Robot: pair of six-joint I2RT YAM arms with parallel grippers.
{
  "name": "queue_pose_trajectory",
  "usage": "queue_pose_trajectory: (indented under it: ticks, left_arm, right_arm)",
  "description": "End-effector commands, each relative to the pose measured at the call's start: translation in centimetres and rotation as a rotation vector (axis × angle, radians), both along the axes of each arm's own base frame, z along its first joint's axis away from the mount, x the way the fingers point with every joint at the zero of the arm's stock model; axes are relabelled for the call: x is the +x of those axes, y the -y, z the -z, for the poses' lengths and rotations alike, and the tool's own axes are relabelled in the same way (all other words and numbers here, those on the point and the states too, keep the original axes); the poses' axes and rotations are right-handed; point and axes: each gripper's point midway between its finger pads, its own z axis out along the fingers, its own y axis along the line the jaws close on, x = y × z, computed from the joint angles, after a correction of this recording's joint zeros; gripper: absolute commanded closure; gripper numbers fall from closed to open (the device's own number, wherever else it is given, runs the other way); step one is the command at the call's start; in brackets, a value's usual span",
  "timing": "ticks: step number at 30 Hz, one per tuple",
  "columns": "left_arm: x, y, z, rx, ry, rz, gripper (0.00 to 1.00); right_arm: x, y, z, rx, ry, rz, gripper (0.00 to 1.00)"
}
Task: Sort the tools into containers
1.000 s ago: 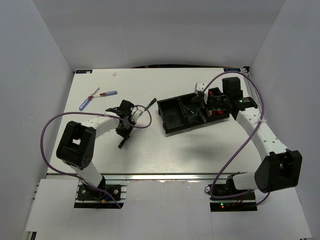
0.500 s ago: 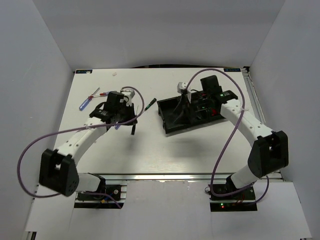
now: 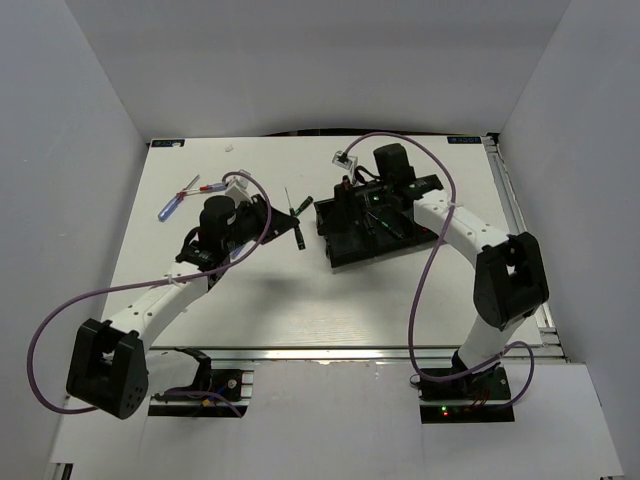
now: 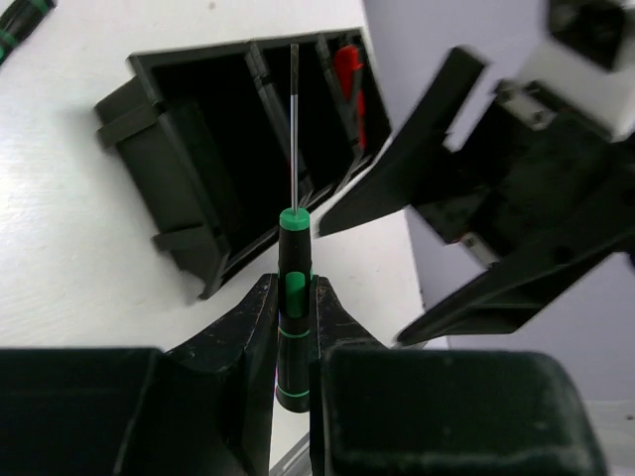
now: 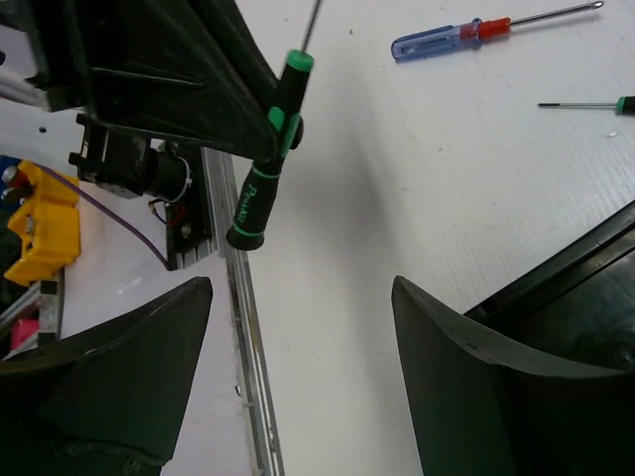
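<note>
My left gripper (image 4: 295, 309) is shut on a slim black screwdriver with green marks (image 4: 294, 260), held off the table with its shaft pointing to the back of the table, near the black three-compartment tray (image 4: 151, 175). A red knife (image 4: 346, 73) lies in the tray's far compartment. In the top view the held screwdriver (image 3: 297, 228) hangs just left of the tray (image 3: 392, 250). My right gripper (image 5: 298, 387) is open with nothing between its fingers. It hovers over the tray's left end (image 3: 345, 212), facing the held screwdriver (image 5: 268, 149).
A second black screwdriver with green marks (image 3: 304, 204) lies on the table by the tray's left corner. Blue- and red-handled screwdrivers (image 3: 170, 205) lie at the far left, one also in the right wrist view (image 5: 466, 33). White walls surround the table.
My left arm lifted the black screwdriver off the table and carried it right toward the tray. My right gripper swung left from the tray's middle to its left end.
</note>
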Motion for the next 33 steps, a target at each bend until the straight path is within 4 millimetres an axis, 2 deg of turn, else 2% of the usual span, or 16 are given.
queue_pose_trajectory:
  ticks: [1, 8, 15, 24, 33]
  left_arm:
    - [0.7, 1.1, -6.3, -0.112, 0.132, 0.02, 1.0]
    - [1.0, 2.0, -6.4, -0.116, 0.12, 0.041, 1.0]
    - [1.3, 2.2, -6.2, -0.111, 0.117, 0.04, 1.0]
    - [1.4, 2.3, -5.5, -0.101, 0.107, 0.041, 1.0]
    - [1.7, 2.7, -6.2, -0.108, 0.117, 0.058, 1.0]
  right_arm:
    - [1.1, -1.8, -2.5, 0.052, -0.035, 0.048, 0.2]
    - [1.3, -3.9, -3.0, 0.082, -0.088, 0.053, 0.25]
    - [1.1, -4.7, -3.0, 0.103, -0.143, 0.044, 0.34]
    - [-0.5, -4.6, -5.6, 0.195, -0.156, -0.025, 0.34]
    - [-0.7, -5.1, -4.5, 0.181, -0.224, 0.002, 0.34]
